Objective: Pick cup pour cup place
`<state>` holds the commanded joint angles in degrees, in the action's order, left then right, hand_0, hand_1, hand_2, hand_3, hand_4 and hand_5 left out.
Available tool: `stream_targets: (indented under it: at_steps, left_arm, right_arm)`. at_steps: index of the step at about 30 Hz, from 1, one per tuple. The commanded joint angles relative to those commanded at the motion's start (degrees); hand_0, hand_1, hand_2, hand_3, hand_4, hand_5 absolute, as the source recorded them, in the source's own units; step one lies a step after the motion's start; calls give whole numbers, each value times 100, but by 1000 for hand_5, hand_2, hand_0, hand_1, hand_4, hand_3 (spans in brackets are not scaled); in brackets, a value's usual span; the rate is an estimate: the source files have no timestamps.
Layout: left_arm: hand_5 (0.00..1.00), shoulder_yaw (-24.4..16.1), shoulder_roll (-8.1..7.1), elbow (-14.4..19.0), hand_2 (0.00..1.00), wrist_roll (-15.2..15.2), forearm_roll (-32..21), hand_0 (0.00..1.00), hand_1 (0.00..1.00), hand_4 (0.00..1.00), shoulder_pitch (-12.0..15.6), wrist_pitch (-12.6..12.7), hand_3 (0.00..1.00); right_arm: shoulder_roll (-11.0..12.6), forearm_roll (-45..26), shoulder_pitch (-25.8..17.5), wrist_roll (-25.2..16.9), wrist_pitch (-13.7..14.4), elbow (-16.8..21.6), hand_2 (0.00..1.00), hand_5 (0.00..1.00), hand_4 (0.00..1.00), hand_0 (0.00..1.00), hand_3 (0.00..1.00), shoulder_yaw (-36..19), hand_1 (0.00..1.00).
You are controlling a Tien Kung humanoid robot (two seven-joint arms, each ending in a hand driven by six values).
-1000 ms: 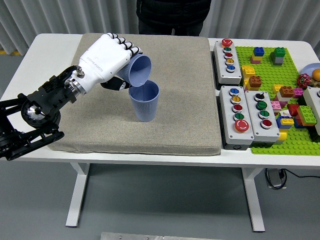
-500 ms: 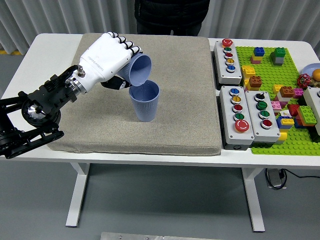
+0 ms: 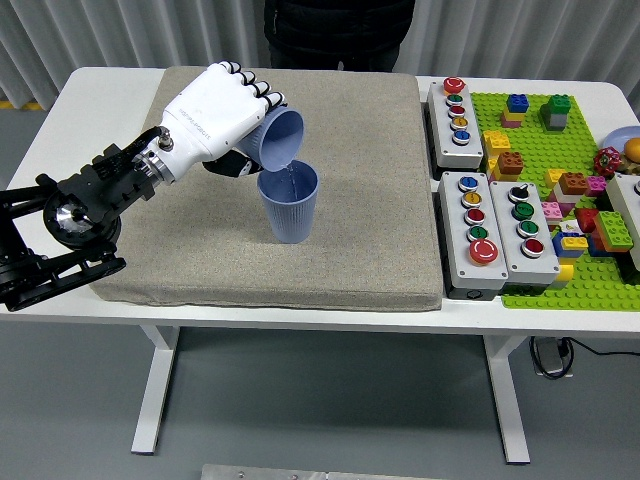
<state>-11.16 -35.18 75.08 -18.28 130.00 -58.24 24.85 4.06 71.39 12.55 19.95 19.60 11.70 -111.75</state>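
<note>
Left of centre: left hand (image 3: 215,115), white shell, fingers wrapped around a blue cup (image 3: 280,138) tipped mouth-down toward lower right, its rim just over a second blue ribbed cup (image 3: 289,203) standing upright on a grey mat (image 3: 360,240). Mat laid over white table (image 3: 90,100). Right of frame: three grey button boxes (image 3: 458,112) with coloured buttons, beside a green baseplate (image 3: 560,150) carrying assorted bricks. Top centre: person in dark clothing (image 3: 340,25) at far edge.

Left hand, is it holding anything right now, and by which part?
Yes: the left hand grips a blue cup around its body, tipped with its mouth over the standing blue cup on the mat.
</note>
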Motion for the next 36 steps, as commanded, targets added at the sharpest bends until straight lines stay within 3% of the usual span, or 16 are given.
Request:
stream_targets:
  at_steps: [14, 25, 36]
  left_arm:
    - [111, 1, 19, -24, 553, -68, 0, 424, 501, 728, -5, -107, 557]
    - [101, 50, 9, -25, 554, -78, 0, 426, 499, 725, -7, 80, 556]
    - [100, 90, 25, -45, 554, -89, 0, 427, 500, 727, -15, 67, 553]
  right_arm:
    - [0, -12, -32, -5, 9, 3, 551, 83, 2, 667, 529, 31, 608]
    - [-4, -1, -55, -6, 8, 6, 552, 80, 2, 667, 529, 27, 608]
    - [-1, 13, -48, -6, 0, 3, 552, 78, 2, 667, 529, 34, 608]
